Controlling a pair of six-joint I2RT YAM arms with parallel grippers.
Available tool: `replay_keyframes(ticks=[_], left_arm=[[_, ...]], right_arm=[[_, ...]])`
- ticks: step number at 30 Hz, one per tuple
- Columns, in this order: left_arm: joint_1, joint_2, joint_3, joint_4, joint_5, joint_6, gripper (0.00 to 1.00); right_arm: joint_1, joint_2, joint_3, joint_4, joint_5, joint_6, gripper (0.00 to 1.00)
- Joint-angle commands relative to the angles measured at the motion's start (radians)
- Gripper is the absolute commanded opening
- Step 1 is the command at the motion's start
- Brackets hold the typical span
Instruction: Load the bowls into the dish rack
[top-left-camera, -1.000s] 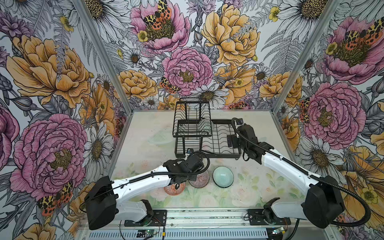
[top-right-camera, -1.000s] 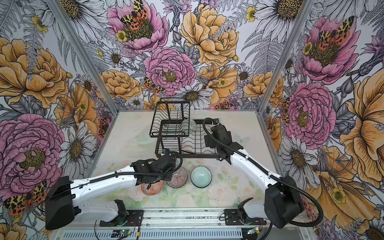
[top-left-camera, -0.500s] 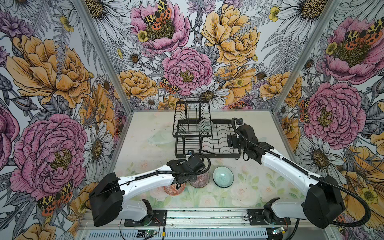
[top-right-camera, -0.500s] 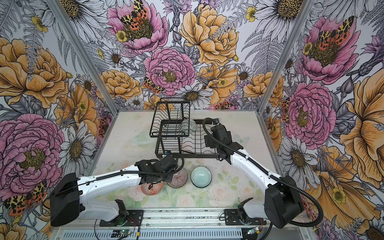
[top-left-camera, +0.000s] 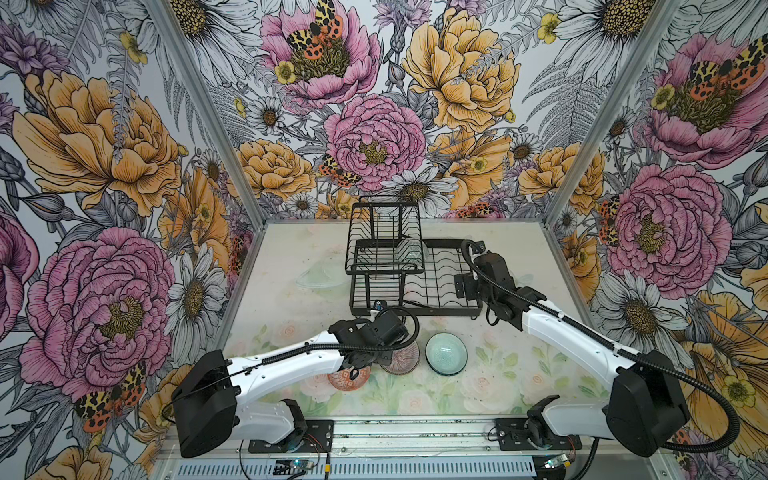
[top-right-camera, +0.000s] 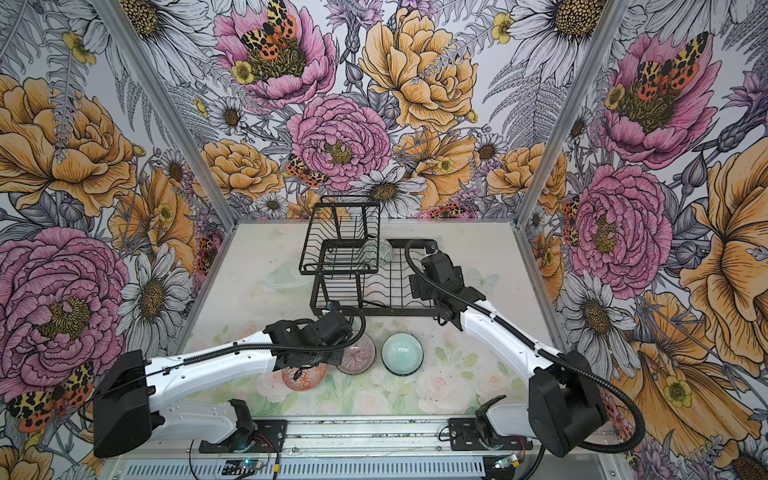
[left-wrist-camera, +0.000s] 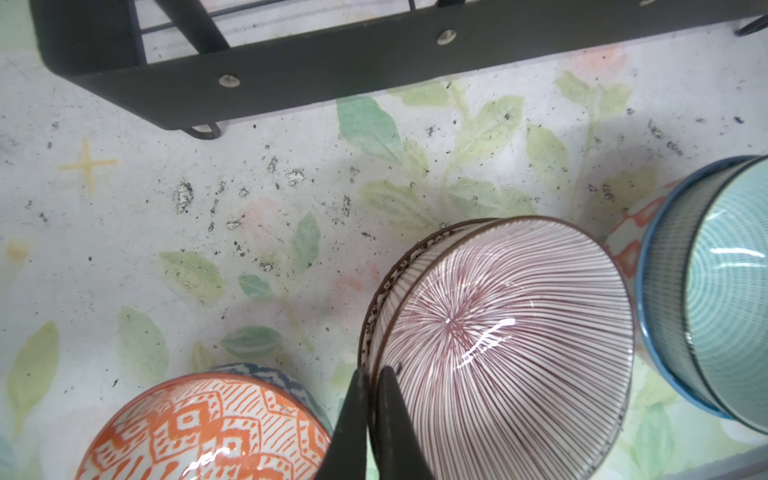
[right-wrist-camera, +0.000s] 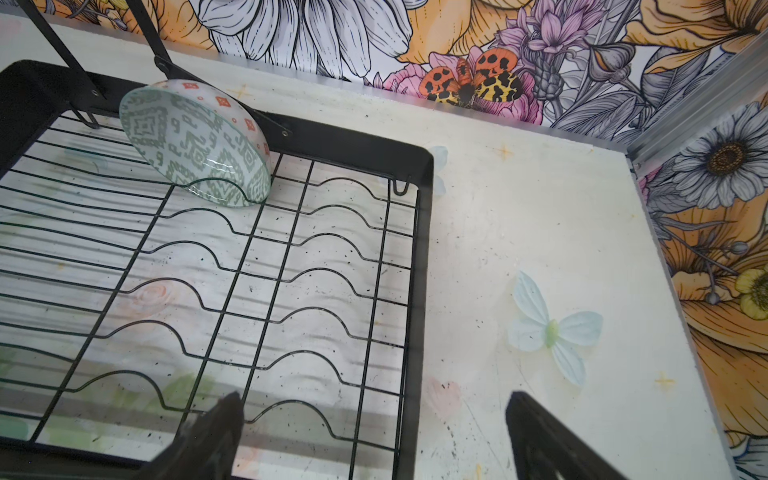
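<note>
The pink ribbed bowl (left-wrist-camera: 498, 340) sits tilted, nested on a bowl with a dark speckled rim (left-wrist-camera: 376, 291). My left gripper (left-wrist-camera: 371, 386) is shut on the pink bowl's rim, one finger inside and one outside. In both top views the wrist hides that grip over the pink bowl (top-left-camera: 402, 358) (top-right-camera: 358, 355). The orange bowl (left-wrist-camera: 208, 432) (top-left-camera: 348, 380) rests on a blue-patterned one (left-wrist-camera: 266, 370). A pale teal bowl (left-wrist-camera: 727, 291) (top-left-camera: 446, 354) stands beside them. A grey-green bowl (right-wrist-camera: 195, 145) (top-right-camera: 376, 253) leans in the dish rack (top-left-camera: 440, 309) (top-right-camera: 399, 309). My right gripper (right-wrist-camera: 374, 432) hangs open above the rack's right edge.
The rack's raised wire basket (top-left-camera: 382, 232) stands over its back left part. Its black front rail (left-wrist-camera: 374, 62) runs just beyond the bowls. Flowered walls close the table in on three sides, and the arm bases sit at the front edge.
The left gripper's fingers have closed on the pink bowl's rim, after the arm reached slightly further right. The right arm has not moved.
</note>
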Motion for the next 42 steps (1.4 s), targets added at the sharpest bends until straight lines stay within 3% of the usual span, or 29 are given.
replay_keyframes(ticks=[1, 10, 23, 25, 27, 30, 42], left_arm=[[-0.001, -0.022, 0.034, -0.035, -0.032, -0.01, 0.06], [-0.041, 0.035, 0.129, -0.124, -0.095, -0.003, 0.05], [-0.06, 0.114, 0.162, -0.131, -0.092, 0.008, 0.09], [-0.061, 0.114, 0.157, -0.132, -0.092, 0.005, 0.13], [-0.059, 0.114, 0.15, -0.13, -0.09, 0.002, 0.24], [-0.055, 0.115, 0.139, -0.13, -0.085, -0.003, 0.29], [-0.038, 0.143, 0.087, -0.034, -0.035, -0.004, 0.26]], right_arm=[[0.004, -0.012, -0.009, 0.02, 0.008, 0.003, 1.0], [0.004, -0.014, -0.016, 0.023, 0.01, 0.002, 0.99], [0.002, -0.027, -0.027, 0.022, 0.013, 0.0, 0.99], [0.001, -0.026, -0.028, 0.023, 0.013, -0.001, 1.0], [0.001, -0.026, -0.029, 0.023, 0.012, -0.002, 0.99], [0.001, -0.024, -0.027, 0.021, 0.011, -0.003, 0.99], [0.001, -0.033, -0.026, 0.021, 0.012, -0.01, 0.99]])
